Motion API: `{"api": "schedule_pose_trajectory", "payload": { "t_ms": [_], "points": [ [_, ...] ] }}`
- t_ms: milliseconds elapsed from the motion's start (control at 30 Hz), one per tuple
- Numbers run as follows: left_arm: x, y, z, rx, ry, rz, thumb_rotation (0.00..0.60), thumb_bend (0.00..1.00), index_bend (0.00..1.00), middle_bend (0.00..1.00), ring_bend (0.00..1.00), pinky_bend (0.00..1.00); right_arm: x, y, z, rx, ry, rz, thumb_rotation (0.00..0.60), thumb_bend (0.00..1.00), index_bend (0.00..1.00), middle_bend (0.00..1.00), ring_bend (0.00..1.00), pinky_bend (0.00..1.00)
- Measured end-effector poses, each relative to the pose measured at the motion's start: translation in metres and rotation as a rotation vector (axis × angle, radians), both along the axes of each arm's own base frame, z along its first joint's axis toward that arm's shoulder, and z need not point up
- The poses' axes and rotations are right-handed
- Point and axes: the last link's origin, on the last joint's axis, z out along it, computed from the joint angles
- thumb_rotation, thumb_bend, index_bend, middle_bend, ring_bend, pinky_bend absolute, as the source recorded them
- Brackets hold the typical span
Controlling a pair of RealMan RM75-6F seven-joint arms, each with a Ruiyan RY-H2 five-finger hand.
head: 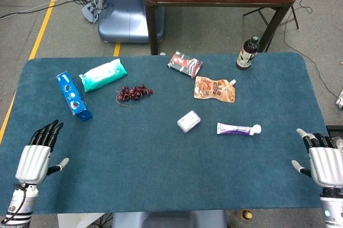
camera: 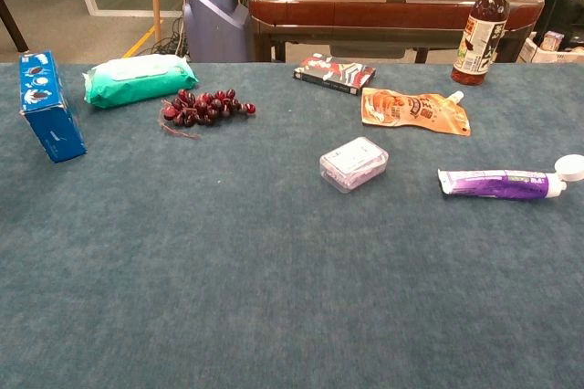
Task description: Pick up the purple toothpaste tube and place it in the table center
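The purple toothpaste tube lies flat on the blue table, right of centre, its white cap pointing right. My right hand hovers at the table's near right corner, well to the right of the tube and nearer than it, fingers apart and holding nothing. At the near left corner my left hand hovers with its fingers stretched forward, also holding nothing. Neither hand shows in the chest view.
A clear plastic box sits just left of the tube. Behind are an orange pouch, a dark packet, a brown bottle, grapes, a green wipes pack and a blue box.
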Motion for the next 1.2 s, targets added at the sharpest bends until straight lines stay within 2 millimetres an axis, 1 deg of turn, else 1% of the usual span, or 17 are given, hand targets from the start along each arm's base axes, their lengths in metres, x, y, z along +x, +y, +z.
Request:
{"api": "schedule_pose_trajectory", "payload": {
  "t_ms": [200,433,467,567,767,967,1100,1200],
  "points": [
    [0.001,-0.002,-0.001,-0.003,-0.007,0.001,0.600,0.13,0.00,0.05,0.09,0.11,0.002,-0.003,0.001,0.010,-0.001,0.007,0.600,0.11,0.22,0.34,0.24,0.25],
    [0.004,-0.005,0.003,0.008,-0.015,-0.004,0.600,0.13,0.00,0.05,0.09,0.11,0.007,-0.011,0.001,0.037,-0.003,0.024,0.600,0.12,0.22,0.36,0.24,0.25],
    [0.004,-0.005,0.004,0.008,-0.015,-0.004,0.600,0.13,0.00,0.05,0.09,0.11,0.008,-0.013,0.000,0.044,-0.004,0.023,0.600,0.13,0.22,0.37,0.24,0.25],
    [0.004,-0.006,0.005,0.008,-0.016,-0.005,0.600,0.13,0.00,0.05,0.09,0.11,0.010,-0.022,-0.003,0.081,-0.004,0.026,0.600,0.24,0.22,0.39,0.24,0.25],
    [0.003,-0.008,0.006,0.008,-0.019,-0.002,0.600,0.13,0.00,0.05,0.09,0.11,0.024,-0.055,-0.015,0.190,0.008,0.052,0.600,0.38,0.22,0.39,0.24,0.25],
    [0.000,-0.011,0.007,0.009,-0.019,0.009,0.600,0.13,0.00,0.05,0.09,0.11,0.043,-0.099,-0.035,0.302,0.038,0.066,0.600,0.49,0.22,0.39,0.24,0.25],
    [-0.003,-0.012,0.007,0.008,-0.020,0.016,0.600,0.13,0.00,0.05,0.09,0.11,0.054,-0.127,-0.053,0.367,0.055,0.063,0.600,0.52,0.22,0.38,0.24,0.25],
    [-0.004,-0.013,0.007,0.006,-0.018,0.022,0.600,0.13,0.00,0.05,0.09,0.11,0.055,-0.144,-0.067,0.401,0.060,0.043,0.600,0.54,0.22,0.38,0.24,0.25]
  ]
}}
